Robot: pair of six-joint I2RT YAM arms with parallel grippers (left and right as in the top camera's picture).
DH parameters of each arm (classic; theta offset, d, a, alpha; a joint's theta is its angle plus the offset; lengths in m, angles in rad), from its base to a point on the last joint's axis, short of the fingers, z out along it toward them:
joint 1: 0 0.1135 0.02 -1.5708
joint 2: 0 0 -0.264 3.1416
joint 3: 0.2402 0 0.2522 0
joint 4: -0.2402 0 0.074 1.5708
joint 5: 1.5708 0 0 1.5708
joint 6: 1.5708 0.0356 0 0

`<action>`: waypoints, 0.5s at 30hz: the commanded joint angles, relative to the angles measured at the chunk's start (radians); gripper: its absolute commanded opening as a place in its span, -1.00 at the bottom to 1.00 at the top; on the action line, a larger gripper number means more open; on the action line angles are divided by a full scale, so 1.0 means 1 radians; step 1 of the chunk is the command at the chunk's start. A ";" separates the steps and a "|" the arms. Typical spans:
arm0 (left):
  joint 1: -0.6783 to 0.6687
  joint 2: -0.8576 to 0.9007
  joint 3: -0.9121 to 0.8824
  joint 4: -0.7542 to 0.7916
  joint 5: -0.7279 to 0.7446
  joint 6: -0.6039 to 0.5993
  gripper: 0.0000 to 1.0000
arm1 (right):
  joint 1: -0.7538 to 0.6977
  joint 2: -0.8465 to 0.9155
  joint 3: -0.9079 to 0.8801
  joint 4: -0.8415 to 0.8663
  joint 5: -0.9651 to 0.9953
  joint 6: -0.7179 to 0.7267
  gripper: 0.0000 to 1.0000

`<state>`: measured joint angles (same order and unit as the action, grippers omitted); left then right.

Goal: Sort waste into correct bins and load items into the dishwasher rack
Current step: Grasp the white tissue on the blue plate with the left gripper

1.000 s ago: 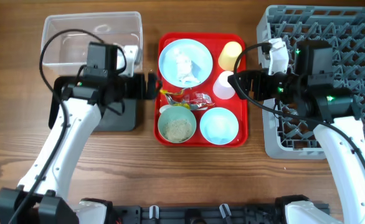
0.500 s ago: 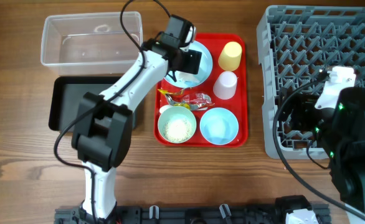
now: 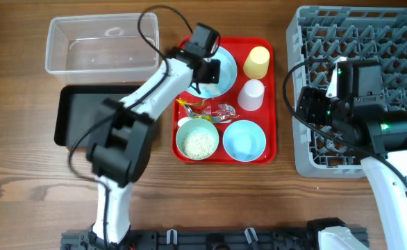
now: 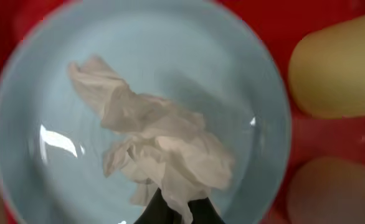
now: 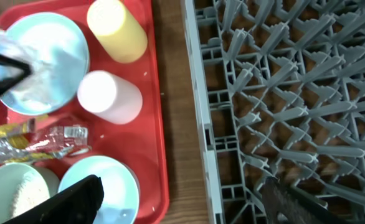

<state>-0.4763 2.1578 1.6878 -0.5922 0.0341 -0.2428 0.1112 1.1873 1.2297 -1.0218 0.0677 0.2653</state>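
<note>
My left gripper [image 3: 203,68] hangs over the pale blue plate [image 3: 226,75] on the red tray. In the left wrist view it [image 4: 176,210] is shut on the lower edge of the white tissue wad [image 4: 164,146], which lies in the plate [image 4: 58,186]. My right gripper [image 3: 306,107] stands open above the left edge of the grey dishwasher rack [image 3: 370,42], with nothing between its fingers [image 5: 76,196]. Crumpled yellow and clear wrappers [image 3: 205,110] lie mid-tray. One bowl [image 3: 198,141] holds rice; the other bowl [image 3: 244,139] is empty.
A yellow cup [image 3: 257,62] and a whitish cup [image 3: 251,95] stand on the red tray [image 3: 268,114]. The clear tub [image 3: 103,45] sits at the back left, with the black tray [image 3: 85,114] in front of it. The rack [image 5: 282,81] fills the right side.
My left arm swung from over the black tray to the plate and shut on the tissue. My right gripper drew back from the cups to the rack's left edge.
</note>
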 commanded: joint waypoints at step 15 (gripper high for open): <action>0.359 -0.180 0.018 -0.122 -0.297 0.029 1.00 | -0.002 0.000 0.012 0.013 -0.013 0.027 0.69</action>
<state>-0.1215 1.9770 1.7077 -0.7326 -0.2428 -0.2226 0.1112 1.1873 1.2297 -1.0069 0.0677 0.2764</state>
